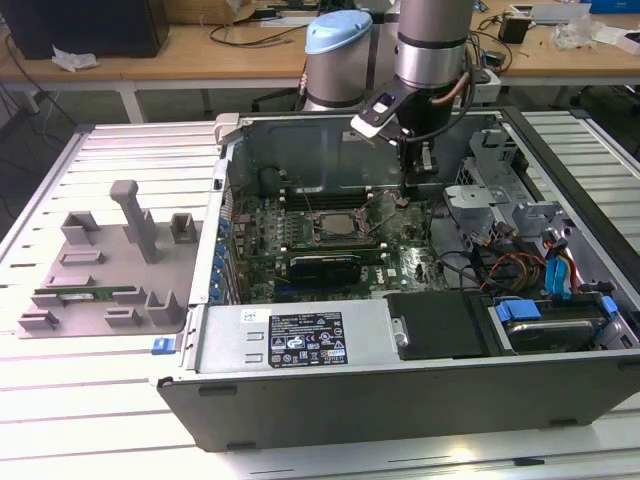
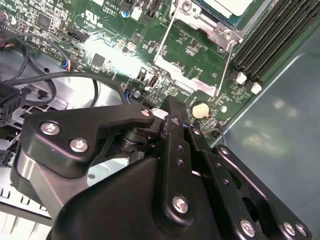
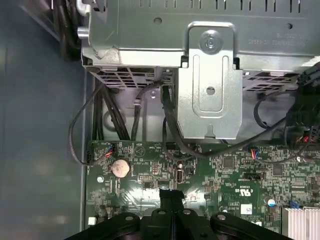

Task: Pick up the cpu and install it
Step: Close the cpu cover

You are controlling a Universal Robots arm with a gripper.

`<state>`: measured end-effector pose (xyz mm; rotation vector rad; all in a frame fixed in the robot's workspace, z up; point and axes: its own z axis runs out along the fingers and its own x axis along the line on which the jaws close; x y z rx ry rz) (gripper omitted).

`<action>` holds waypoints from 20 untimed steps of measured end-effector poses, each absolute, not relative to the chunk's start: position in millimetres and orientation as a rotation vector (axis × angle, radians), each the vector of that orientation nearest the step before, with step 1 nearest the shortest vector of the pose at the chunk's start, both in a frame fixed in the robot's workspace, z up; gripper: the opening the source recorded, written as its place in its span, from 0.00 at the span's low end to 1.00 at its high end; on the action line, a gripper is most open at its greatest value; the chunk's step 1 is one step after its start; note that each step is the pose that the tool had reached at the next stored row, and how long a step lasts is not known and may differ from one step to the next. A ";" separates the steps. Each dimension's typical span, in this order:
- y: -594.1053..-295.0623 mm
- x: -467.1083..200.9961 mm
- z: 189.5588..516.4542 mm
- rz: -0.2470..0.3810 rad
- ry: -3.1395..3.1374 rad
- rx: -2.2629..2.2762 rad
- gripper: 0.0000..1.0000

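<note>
"Where's the cpu?"

"The cpu (image 2: 226,6) lies in its socket (image 2: 215,27) on the board, pale top up. I judge the placing done. The metal frame (image 2: 192,62) beside it looks swung open, so clamping is left."

"Your gripper?"

"My gripper (image 2: 171,107) is pinched together, empty, low over the board beyond that frame."

"What differs between views?"

"The second wrist view catches the cpu's corner. The first wrist view gives the coin battery (image 3: 120,168) and cables (image 3: 170,125). The exterior view gives the whole case (image 1: 400,390) and a grey tray (image 1: 100,265)."
</note>
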<state>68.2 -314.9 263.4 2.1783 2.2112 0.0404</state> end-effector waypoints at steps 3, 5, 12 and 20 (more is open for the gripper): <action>-314.8 69.8 257.5 0.039 2.212 2.179 0.11; -314.9 69.8 255.0 0.038 2.212 2.179 0.11; -312.9 69.9 248.6 0.037 2.213 2.180 0.11; -309.9 67.4 244.7 0.037 2.213 2.180 0.11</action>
